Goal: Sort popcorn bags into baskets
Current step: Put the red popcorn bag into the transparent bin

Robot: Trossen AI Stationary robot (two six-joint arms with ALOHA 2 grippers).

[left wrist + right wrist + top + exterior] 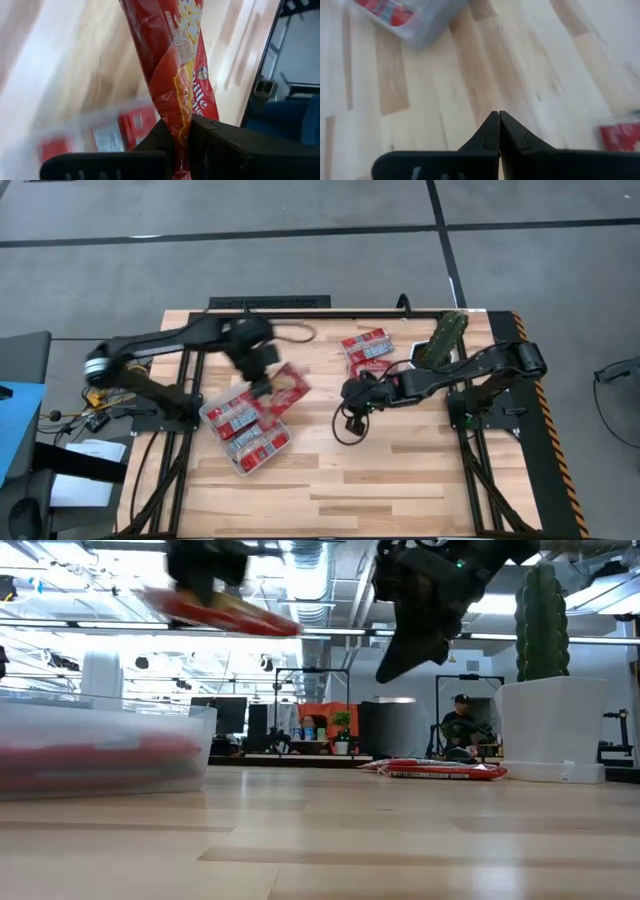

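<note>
My left gripper (264,370) is shut on a red popcorn bag (287,388) in the air above the far right corner of the clear tub (248,430). The low view shows that bag (222,610) high above the tub (100,752). Several red packets lie flat inside the tub. Two more bags (368,352) lie on the table near its far edge, also visible in the low view (440,770). My right gripper (350,396) is shut and empty, above the bare middle of the table (499,120). My left gripper pinches the popcorn bag between its two fingers (160,139) at one end of the packet (181,127). The rest of the bag reaches out past the fingertips. It is lifted clear of tub and table and sits nearly level, slightly tilted (250,618).
A white pot with a green cactus (445,335) stands at the far right of the table, just to the right of the two loose bags. A black cable (345,430) loops in the air at my right gripper. The near half of the table is bare wood (380,480) to the right of the tub.
</note>
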